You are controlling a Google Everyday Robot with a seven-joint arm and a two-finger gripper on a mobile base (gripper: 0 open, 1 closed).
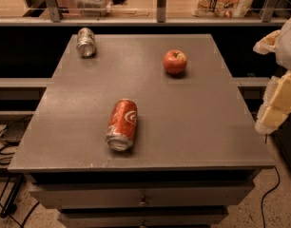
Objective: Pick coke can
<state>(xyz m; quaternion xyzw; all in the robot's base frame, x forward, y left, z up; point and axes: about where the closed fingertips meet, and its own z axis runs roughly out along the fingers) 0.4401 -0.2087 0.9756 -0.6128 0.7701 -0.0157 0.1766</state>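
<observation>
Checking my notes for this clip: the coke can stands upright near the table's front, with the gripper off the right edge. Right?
Not quite. The camera view shows the coke can lying on its side near the front of the table; the gripper is indeed off the right edge.

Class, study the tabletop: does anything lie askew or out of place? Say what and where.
Both cans lie tipped on their sides: the coke can near the front of the table, the silver can at the back-left corner. The apple sits upright. The hand is beyond the right edge, touching nothing.
</observation>
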